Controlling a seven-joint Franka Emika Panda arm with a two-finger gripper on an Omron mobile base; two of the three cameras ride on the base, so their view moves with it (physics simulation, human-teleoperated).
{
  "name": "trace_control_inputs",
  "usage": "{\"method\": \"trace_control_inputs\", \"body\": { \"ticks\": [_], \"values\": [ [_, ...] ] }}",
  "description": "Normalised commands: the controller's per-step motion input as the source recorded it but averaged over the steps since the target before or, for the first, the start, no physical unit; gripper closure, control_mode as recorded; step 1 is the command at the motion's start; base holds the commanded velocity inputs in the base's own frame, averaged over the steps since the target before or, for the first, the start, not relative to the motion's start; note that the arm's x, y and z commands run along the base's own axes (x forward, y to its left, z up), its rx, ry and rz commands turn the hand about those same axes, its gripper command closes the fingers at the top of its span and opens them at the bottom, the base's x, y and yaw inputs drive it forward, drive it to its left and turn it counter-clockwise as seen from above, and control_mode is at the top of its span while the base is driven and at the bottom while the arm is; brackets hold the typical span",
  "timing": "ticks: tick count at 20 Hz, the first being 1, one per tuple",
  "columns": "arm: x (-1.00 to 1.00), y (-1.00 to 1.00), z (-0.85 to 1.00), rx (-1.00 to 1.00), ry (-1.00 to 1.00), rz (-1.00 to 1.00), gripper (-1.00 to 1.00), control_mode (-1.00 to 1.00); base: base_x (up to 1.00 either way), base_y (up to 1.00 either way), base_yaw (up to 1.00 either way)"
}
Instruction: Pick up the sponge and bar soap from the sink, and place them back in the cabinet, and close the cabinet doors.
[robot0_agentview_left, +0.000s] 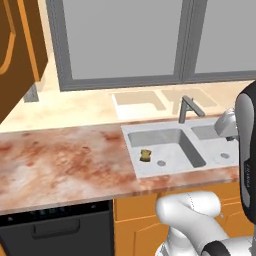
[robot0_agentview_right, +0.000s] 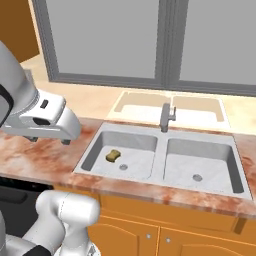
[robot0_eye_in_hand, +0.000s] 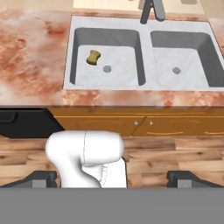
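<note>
The sponge (robot0_eye_in_hand: 93, 57) lies in the left basin of the sink (robot0_eye_in_hand: 144, 85), beside the drain. The gripper (robot0_eye_in_hand: 111, 178) is held high with jaws wide open, probably for approaching it.

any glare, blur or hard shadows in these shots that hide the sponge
Left base view: flat even light, sponge sharp, small. Right base view: sink walls shaded darker, no glare. Hand view: sponge crisp, slight shadow beside it.
</note>
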Motion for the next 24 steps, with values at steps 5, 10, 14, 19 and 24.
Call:
{"method": "trace_control_inputs", "body": {
  "ticks": [5, 10, 14, 19, 24],
  "values": [
    [0.00, 0.00, 0.00, 0.00, 0.00, 0.00, -1.00, 1.00, 0.31, -0.23, 0.00],
    [0.00, 0.00, 0.00, 0.00, 0.00, 0.00, -1.00, 1.00, 0.29, -0.23, 0.00],
    [0.00, 0.00, 0.00, 0.00, 0.00, 0.00, -1.00, 1.00, 0.29, -0.17, 0.00],
    [0.00, 0.00, 0.00, 0.00, 0.00, 0.00, -1.00, 1.00, 0.31, -0.11, 0.00],
    [0.00, 0.00, 0.00, 0.00, 0.00, 0.00, -1.00, 1.00, 0.18, -0.06, 0.00]
  ]
}}
